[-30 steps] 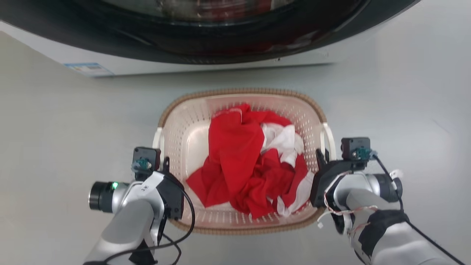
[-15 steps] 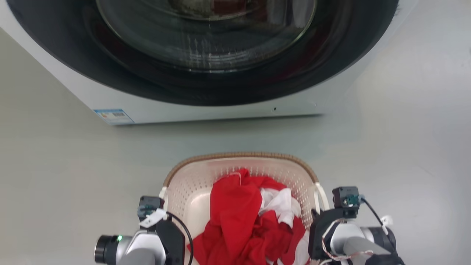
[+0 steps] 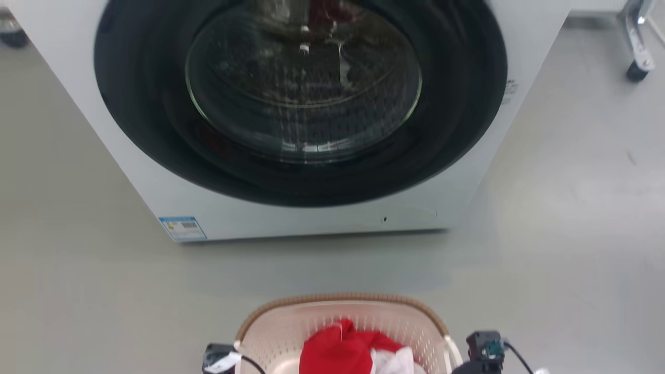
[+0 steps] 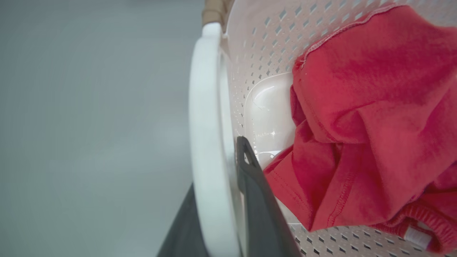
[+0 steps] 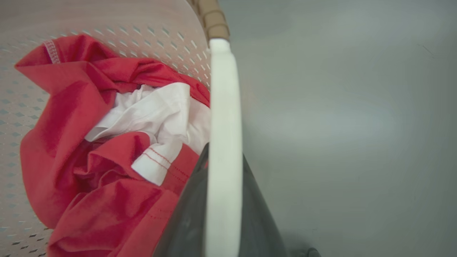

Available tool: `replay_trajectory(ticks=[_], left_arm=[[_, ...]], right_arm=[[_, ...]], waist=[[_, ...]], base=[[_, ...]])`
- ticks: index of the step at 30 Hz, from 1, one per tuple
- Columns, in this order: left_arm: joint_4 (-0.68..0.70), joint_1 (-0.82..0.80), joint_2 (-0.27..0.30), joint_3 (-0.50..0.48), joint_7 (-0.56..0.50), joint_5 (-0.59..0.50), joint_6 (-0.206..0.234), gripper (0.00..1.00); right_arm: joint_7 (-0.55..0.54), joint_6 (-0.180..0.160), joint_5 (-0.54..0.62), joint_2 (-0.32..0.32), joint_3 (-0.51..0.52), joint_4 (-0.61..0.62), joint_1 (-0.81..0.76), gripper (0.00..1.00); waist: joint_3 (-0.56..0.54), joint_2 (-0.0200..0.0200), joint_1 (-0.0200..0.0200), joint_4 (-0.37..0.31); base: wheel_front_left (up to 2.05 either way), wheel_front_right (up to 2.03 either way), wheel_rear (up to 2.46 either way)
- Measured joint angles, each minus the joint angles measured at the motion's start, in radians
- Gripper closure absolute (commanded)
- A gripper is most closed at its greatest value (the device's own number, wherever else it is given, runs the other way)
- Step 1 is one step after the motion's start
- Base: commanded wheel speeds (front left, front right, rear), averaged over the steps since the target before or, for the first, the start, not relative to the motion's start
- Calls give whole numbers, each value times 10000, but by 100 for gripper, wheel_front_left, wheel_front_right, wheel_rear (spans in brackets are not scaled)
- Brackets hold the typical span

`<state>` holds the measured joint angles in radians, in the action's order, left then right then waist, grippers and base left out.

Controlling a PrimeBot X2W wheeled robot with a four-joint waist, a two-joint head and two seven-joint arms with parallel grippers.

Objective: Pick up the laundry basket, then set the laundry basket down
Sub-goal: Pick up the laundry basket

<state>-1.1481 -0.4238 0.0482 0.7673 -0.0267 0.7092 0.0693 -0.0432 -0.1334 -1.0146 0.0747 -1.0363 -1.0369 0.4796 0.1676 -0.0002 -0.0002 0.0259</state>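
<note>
Laundry basket [image 3: 340, 300] before washing machine [image 3: 304, 83], over floor [image 3: 571, 234]; lifted or resting, cannot tell. Left gripper [image 4: 218, 167], right gripper [image 5: 225, 157] each clamped on white side handle [image 4: 207, 107]. Lift both arms level, equal rate; avoid tilt, handle slip.

Pale grey floor [image 3: 571, 218], white washing machine [image 3: 311, 221] standing on it, caster wheel [image 3: 635, 71] far right.
</note>
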Motion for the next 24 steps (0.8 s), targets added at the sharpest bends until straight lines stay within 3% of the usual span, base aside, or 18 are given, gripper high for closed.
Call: replay_trajectory(ticks=[12,24], left_arm=[[59,850,88,464,-263,366,25,100],[88,876,113,656,-397,476,104,100]], right_arm=[[-186,-77,-516,12,-433,174,-962,100],[-186,-79,-788,25,-654,199,-1030,100]], waist=[[-1528,0,0,62],[-1913,1,1,89]], base=[[0,0,0],[0,0,0]])
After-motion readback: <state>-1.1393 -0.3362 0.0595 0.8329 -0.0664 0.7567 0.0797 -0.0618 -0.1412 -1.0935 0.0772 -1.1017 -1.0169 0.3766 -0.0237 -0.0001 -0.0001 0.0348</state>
